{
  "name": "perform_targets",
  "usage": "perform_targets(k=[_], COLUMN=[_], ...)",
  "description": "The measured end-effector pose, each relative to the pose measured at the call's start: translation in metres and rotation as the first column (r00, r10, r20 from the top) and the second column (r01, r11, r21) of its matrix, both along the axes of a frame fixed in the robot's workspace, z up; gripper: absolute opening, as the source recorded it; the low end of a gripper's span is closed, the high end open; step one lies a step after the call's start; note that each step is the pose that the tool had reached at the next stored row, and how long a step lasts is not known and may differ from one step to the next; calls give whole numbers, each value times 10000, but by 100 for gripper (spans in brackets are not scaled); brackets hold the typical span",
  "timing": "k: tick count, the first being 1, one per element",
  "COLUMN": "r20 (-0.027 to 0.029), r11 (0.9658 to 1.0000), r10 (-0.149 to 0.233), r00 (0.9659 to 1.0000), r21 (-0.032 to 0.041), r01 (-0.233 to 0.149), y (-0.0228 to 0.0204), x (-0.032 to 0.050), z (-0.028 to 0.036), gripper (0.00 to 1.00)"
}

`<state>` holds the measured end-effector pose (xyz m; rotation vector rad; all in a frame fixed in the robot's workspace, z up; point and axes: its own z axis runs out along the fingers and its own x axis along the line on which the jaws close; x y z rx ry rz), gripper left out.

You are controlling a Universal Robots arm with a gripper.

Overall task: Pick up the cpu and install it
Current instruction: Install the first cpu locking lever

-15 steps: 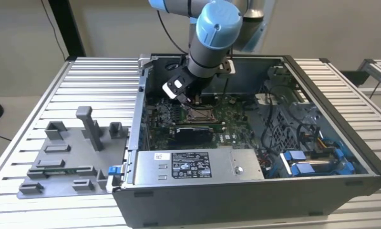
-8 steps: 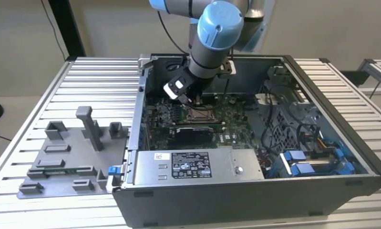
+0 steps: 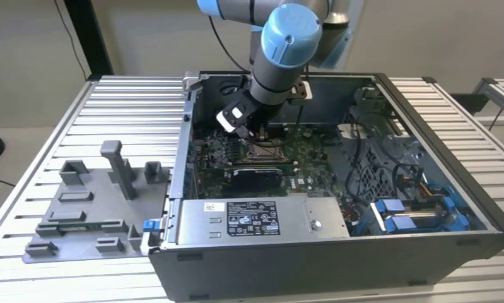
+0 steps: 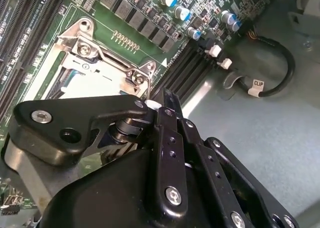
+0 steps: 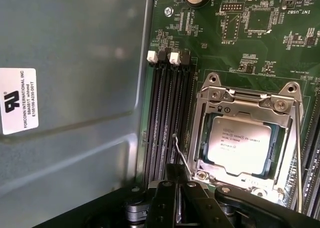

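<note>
**CPU in its socket, claw closed and empty just beside it**

Far left in the exterior view: grey fixture blocks (image 3: 92, 208) on the slatted worktop (image 3: 134, 101). Right of them: open computer case (image 3: 336, 265), with the arm (image 3: 284, 57) reaching down into its middle and the claw (image 3: 256, 134) low over the motherboard (image 3: 319, 148). Far right inside the case: blue plastic drive-bay parts (image 3: 403, 218).

In the first wrist view, memory slots (image 5: 167, 123), then the metal socket frame (image 5: 212, 95), then the cpu (image 5: 239, 139) lying flat inside that frame, silvery top up. Claw (image 5: 176, 175) just beside the frame's edge, drawn together with no visible gap, gripping nothing.

Judged as the tail end of the install step, chip already in place. Calls for care around the thin lever wire (image 5: 180, 150) touching or just beside the claw.

One edge of the frame covered by the claw. Hard to tell whether fully seated, or whether the lever is latched.
</note>
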<state>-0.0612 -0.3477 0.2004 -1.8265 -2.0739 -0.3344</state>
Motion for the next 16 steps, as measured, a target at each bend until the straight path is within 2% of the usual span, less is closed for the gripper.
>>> perform_targets(k=[16], r20=[-5], r11=[10000], r10=[0], r00=[10000], r21=[-2], r01=[0], y=[0], x=[75], z=[-72], gripper=[0])
